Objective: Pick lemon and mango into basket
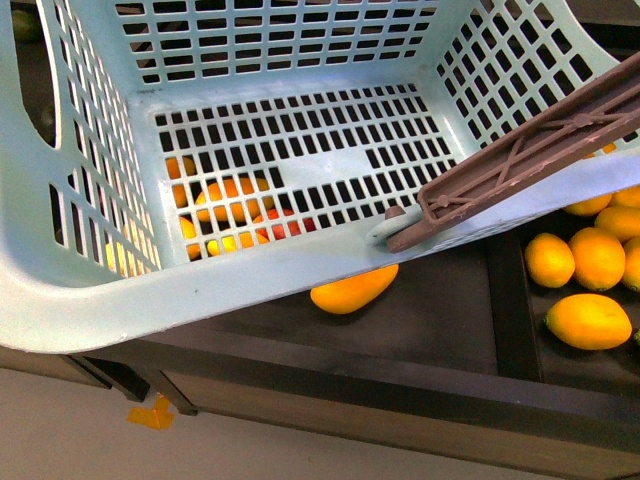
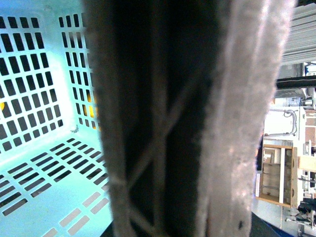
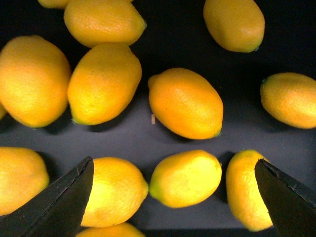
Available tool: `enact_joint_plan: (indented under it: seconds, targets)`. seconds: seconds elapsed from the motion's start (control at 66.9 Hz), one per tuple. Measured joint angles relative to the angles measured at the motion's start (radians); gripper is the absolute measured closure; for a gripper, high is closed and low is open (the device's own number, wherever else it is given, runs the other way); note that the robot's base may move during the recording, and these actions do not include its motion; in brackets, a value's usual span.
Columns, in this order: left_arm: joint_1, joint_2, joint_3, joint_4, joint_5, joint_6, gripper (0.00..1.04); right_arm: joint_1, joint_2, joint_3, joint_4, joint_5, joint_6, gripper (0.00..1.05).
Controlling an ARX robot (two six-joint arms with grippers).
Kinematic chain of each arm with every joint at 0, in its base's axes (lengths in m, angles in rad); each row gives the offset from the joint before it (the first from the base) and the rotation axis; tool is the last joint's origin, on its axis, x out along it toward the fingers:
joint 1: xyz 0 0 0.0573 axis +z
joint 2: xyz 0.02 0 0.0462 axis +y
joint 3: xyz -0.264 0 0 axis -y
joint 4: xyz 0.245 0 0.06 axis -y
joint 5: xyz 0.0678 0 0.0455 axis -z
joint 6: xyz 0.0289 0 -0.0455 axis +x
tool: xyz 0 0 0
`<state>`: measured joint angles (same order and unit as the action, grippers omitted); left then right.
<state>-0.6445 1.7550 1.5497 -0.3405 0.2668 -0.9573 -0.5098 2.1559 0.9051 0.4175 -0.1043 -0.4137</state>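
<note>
Right claw (image 3: pixel 173 162) spread, plump oval yellow lemon (image 3: pixel 185 178)

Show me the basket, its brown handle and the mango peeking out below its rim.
basket (image 1: pixel 200 295), front view, on its near rim.
brown handle (image 1: pixel 520 152), front view, midway along its bar.
mango (image 1: pixel 356 288), front view, on the part showing below the rim.

No text, label, brand, number or sign can be read anywhere in the front or either wrist view.
</note>
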Motion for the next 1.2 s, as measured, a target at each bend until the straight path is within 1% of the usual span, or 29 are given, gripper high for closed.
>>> enact_joint_plan:
  seconds: [0.075,0.299,0.329,0.508,0.627,0.822,1.195]
  targets:
    - [0.000,0.000,0.000,0.000,0.000,0.000,0.90,-0.017,0.085,0.124,-0.081,-0.031,-0.098,0.09]
    - [0.000,0.000,0.000,0.000,-0.001,0.001,0.90,-0.051,0.217,0.330,-0.211,-0.091,-0.278,0.09]
    - [0.000,0.000,0.000,0.000,0.000,0.001,0.90,-0.057,0.248,0.371,-0.245,-0.102,-0.331,0.09]
    - [0.000,0.000,0.000,0.000,-0.001,0.001,0.90,-0.061,0.331,0.460,-0.341,-0.116,-0.507,0.09]
    - [0.000,0.000,0.000,0.000,-0.001,0.001,0.90,-0.060,0.375,0.512,-0.367,-0.112,-0.569,0.09]
    - [0.000,0.000,0.000,0.000,-0.001,0.001,0.90,-0.047,0.429,0.590,-0.378,-0.099,-0.597,0.09]
    - [0.000,0.000,0.000,0.000,-0.001,0.002,0.90,0.001,0.516,0.698,-0.427,-0.093,-0.569,0.09]
